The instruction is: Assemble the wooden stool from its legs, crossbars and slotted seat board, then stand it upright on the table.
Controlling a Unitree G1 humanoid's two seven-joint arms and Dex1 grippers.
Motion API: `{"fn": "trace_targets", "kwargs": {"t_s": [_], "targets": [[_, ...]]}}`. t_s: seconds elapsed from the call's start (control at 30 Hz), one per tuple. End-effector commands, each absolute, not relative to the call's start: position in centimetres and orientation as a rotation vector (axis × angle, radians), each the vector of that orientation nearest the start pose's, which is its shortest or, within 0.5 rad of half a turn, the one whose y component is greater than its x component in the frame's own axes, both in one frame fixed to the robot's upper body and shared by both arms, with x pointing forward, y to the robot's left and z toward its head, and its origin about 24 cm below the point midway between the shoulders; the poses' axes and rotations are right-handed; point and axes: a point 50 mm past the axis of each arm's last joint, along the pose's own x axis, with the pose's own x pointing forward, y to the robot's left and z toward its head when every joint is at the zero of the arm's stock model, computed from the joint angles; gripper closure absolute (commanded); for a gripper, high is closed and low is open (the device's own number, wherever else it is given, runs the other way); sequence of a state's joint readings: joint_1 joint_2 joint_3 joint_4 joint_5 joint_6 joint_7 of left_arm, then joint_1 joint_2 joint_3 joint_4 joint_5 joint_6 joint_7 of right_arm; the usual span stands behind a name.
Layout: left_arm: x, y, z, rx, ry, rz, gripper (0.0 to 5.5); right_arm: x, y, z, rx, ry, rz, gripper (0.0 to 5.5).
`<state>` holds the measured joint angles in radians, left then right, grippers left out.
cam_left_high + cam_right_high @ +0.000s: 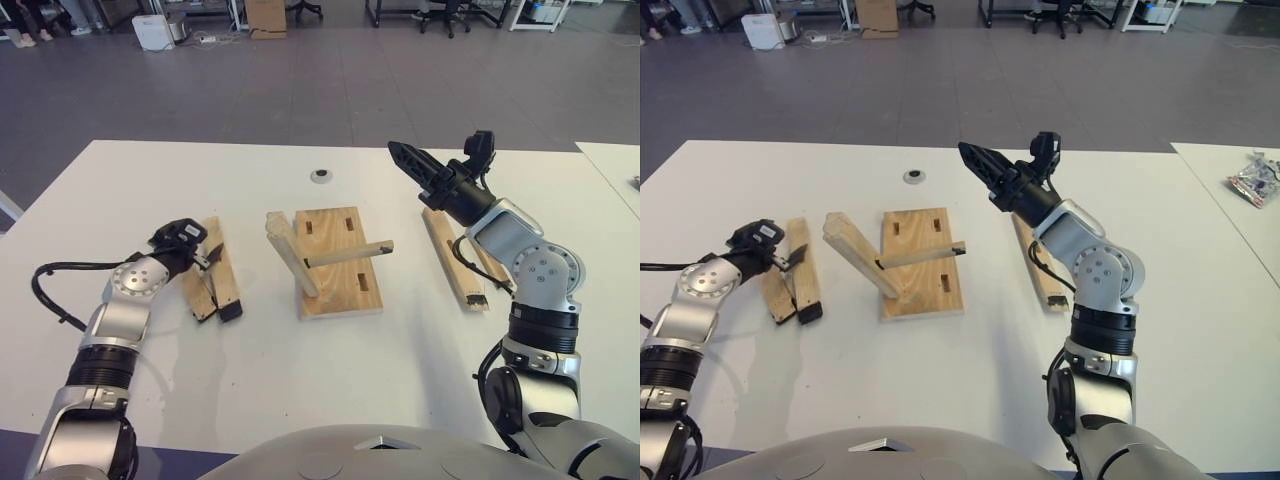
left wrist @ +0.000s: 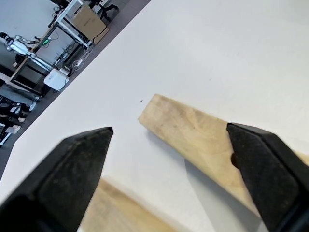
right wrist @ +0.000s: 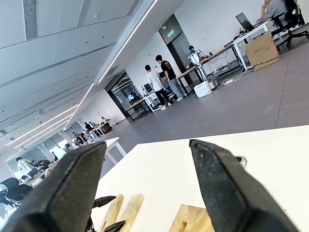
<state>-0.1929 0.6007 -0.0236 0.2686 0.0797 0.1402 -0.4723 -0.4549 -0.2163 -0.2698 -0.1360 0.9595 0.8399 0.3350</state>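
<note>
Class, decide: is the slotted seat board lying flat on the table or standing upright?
Lying flat. The seat board rests with its broad face on the table, slots facing up, a leg standing up from it and a crossbar sticking out from the leg.

- I see a white table (image 1: 330, 390) filling most of my head view.
- A small round dark thing (image 1: 321, 176) sits on it near the far edge.
- A second white table (image 1: 1225, 215) stands off to the right, with a crinkled packet (image 1: 1252, 180) on it.
- Beyond is grey floor (image 1: 330, 90), with a cardboard box (image 1: 266, 16) and a white boxy unit (image 1: 153, 31) standing on it.
</note>
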Motion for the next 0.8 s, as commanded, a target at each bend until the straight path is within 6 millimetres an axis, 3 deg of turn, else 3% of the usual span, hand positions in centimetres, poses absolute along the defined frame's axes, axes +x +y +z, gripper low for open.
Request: {"fn": "trace_targets", "kwargs": {"t_s": [0.03,0.17,0.23,0.43,0.63,0.8], "targets": [[27.2,26.1,3.3,0.572,0.414,-0.356,1.14,29.8,-15.1,16.4,0.664,0.05,0.74,2.3],[28.1,26.4,5.4,0.54,0.319,-0.304,1.14,29.8,-15.0,16.3,0.667,0.054,0.738,2.3],[28.3,25.9,6.4,0.431,0.299,-0.3,1.14,29.8,-15.0,16.3,0.67,0.054,0.733,2.3],[26.6,22.0,6.7,0.022,0.316,-0.242,1.14,29.5,-14.8,15.9,0.681,0.062,0.723,2.3],[24.0,21.8,6.0,0.033,0.489,0.037,1.14,29.0,-15.0,15.6,0.69,0.067,0.703,2.3],[22.1,21.1,4.4,0.058,0.65,-0.008,1.14,28.9,-14.9,15.6,0.696,0.069,0.698,2.3]]}}
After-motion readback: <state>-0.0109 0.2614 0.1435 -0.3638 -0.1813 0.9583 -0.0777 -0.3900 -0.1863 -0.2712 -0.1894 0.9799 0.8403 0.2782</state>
